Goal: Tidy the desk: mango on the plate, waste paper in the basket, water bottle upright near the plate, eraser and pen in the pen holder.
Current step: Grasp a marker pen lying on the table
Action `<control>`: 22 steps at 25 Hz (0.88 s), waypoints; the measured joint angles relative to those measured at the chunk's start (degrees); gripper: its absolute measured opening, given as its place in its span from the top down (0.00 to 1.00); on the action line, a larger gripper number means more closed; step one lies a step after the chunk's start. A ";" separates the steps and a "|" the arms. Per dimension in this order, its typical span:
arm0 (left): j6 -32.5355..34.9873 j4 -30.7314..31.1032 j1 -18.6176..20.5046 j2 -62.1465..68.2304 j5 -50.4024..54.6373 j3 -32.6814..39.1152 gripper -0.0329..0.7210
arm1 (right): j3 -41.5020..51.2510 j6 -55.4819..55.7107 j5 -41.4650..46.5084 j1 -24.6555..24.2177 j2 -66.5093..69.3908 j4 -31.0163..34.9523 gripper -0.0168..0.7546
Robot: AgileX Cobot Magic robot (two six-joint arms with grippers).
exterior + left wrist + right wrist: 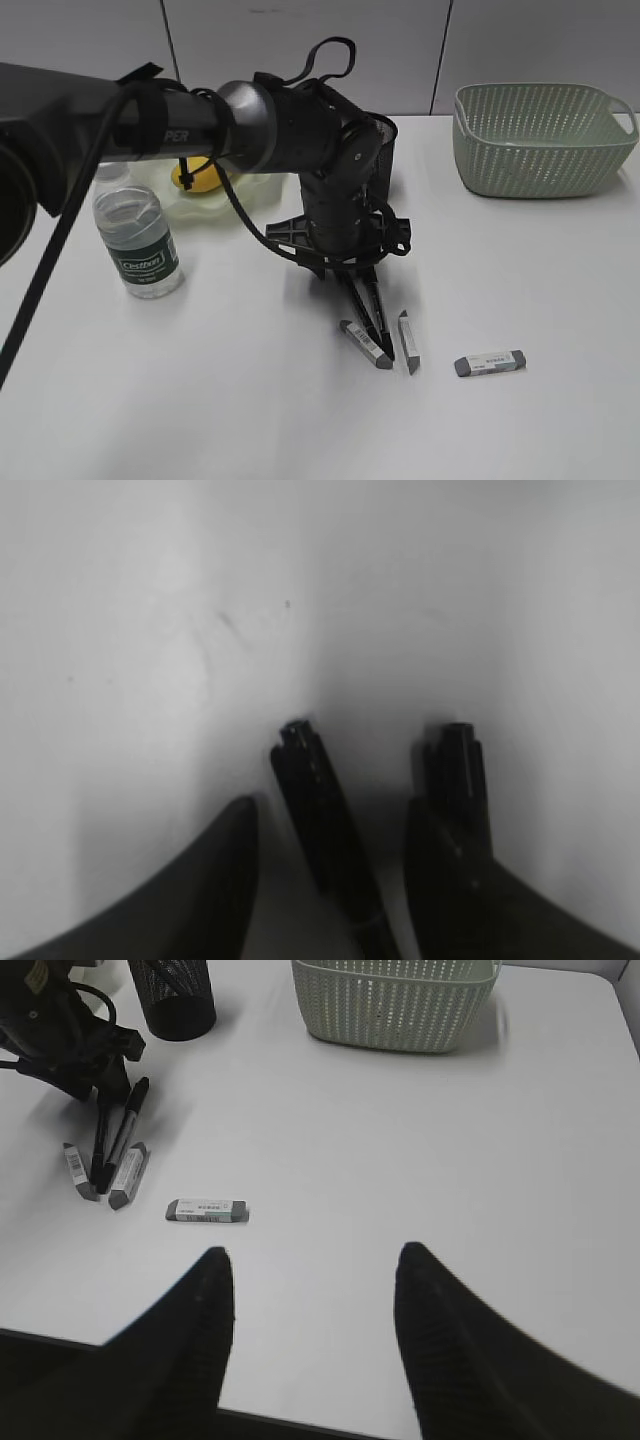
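The left end effector (378, 335) points down at the table (250, 400), its tips behind two grey erasers (365, 344); a dark pen (125, 1130) lies beside them, and whether the fingers grip it cannot be told. A third eraser (489, 363) lies apart to the right. The right end effector (310, 1290) hangs open and empty; the mango (198, 177) rests on the plate (255, 190), the water bottle (137, 240) upright nearby.

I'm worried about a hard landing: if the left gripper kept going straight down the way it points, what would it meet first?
Probably the pen lying between its fingers, then the desk just beneath. The left gripper points steeply down behind two erasers; exact clearance is unclear.
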 joint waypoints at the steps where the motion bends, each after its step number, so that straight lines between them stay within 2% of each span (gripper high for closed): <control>1: 0.00 0.00 0.00 0.00 0.05 0.00 0.49 | 0.00 0.00 0.00 0.00 0.00 0.00 0.44; 3: 0.00 0.15 0.00 0.00 0.32 0.00 0.55 | 0.00 0.00 0.00 0.00 0.00 0.00 0.44; 8: 0.00 0.54 0.05 0.18 -0.69 0.00 0.79 | 0.00 0.06 0.00 0.00 0.00 0.00 0.44; 9: 0.00 0.35 0.05 0.18 -1.68 0.00 0.80 | 0.00 0.06 0.00 0.00 0.00 0.00 0.44; 17: 0.00 -2.17 0.05 0.58 -7.72 -0.11 0.80 | 0.00 0.01 0.00 0.00 0.00 0.00 0.44; 22: 0.18 1.91 -0.01 -1.23 -8.57 0.18 0.80 | 0.00 0.01 0.00 0.00 0.00 0.00 0.44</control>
